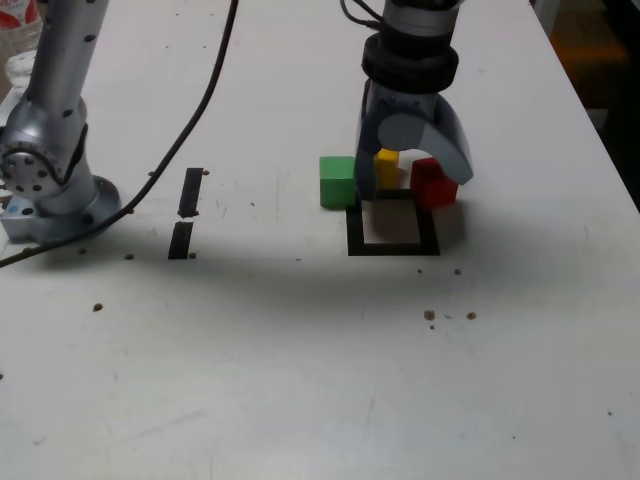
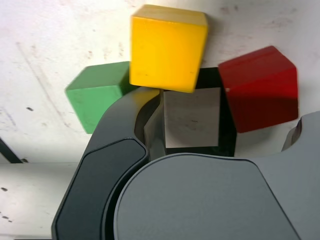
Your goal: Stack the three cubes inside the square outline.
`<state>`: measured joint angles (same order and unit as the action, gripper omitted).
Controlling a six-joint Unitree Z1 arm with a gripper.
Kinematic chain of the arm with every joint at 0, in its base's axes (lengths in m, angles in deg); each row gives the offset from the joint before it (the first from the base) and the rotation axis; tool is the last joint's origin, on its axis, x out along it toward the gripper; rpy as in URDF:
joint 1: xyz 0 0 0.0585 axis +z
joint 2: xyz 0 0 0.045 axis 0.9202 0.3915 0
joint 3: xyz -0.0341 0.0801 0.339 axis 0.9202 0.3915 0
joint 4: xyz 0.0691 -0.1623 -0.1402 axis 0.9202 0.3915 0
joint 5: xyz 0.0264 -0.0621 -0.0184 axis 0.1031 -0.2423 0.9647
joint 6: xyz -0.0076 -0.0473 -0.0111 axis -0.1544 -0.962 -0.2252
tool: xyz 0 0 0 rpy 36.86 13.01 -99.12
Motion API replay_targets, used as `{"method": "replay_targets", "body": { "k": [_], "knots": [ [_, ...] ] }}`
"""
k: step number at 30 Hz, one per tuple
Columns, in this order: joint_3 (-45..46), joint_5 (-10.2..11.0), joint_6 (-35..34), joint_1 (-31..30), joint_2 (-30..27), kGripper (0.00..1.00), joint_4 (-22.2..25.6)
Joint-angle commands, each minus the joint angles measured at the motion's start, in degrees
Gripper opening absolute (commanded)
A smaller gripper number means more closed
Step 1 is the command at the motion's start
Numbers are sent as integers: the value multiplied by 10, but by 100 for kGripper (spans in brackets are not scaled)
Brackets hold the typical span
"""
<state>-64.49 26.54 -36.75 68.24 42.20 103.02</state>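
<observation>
I see my claw (image 1: pixel 410 178) spread wide and empty, hanging over the square outline's (image 1: pixel 392 246) far edge. Yellow cube (image 1: pixel 387 165) sits beyond its left fingertip, just past the outline. Red cube (image 1: pixel 433 183) is at the far right corner in the exterior view, green cube (image 1: pixel 338 181) at the far left

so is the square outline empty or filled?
Empty: square outline shows bare white interior; green cube, yellow cube, red cube sit outside.

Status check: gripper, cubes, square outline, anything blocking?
Gripper open, empty, over the square outline. Green cube, yellow cube, red cube all on the table at the outline's far edge, none stacked. Outline interior clear.
</observation>
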Motion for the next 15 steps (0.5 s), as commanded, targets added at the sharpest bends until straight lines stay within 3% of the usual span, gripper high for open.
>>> {"method": "replay_targets", "body": {
  "k": [1,15],
  "knots": [
    [-2,-3,1,-2,-4,94,-1],
    [-24,-16,4,-19,10,94,-16]
  ]
}}
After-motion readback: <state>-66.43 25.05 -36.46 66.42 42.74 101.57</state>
